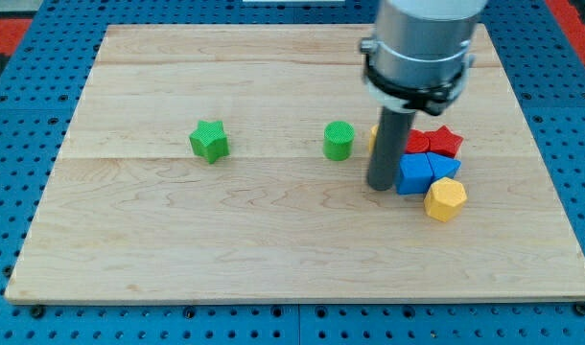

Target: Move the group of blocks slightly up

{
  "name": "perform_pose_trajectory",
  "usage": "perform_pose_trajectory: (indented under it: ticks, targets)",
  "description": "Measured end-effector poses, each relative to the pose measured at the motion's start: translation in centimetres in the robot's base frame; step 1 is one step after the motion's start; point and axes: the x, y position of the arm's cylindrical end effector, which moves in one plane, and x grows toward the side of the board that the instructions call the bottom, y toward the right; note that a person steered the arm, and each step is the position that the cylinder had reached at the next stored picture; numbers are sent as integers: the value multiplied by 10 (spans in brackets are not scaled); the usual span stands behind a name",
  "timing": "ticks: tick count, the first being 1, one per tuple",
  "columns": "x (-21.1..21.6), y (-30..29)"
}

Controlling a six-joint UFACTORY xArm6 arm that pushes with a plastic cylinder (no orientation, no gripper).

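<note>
A tight group of blocks lies at the view's right: a red star (447,141), a second red block (418,142) partly hidden, a blue cube (415,174), a blue triangle right beside it, a yellow hexagon (445,199) at the group's bottom, and a yellow block (374,137) mostly hidden by the rod. My tip (380,186) rests on the board just left of the blue cube, touching or nearly touching it.
A green cylinder (339,141) stands left of the rod. A green star (209,141) lies further to the view's left. The wooden board (177,240) sits on a blue pegboard (14,144).
</note>
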Motion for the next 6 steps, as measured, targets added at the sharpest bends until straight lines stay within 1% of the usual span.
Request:
perform_pose_trajectory:
  ticks: [1,2,3,4,5,6]
  targets:
    - [62,44]
    - [62,129]
    - [27,134]
    - [81,164]
    - [41,83]
    - [-28,42]
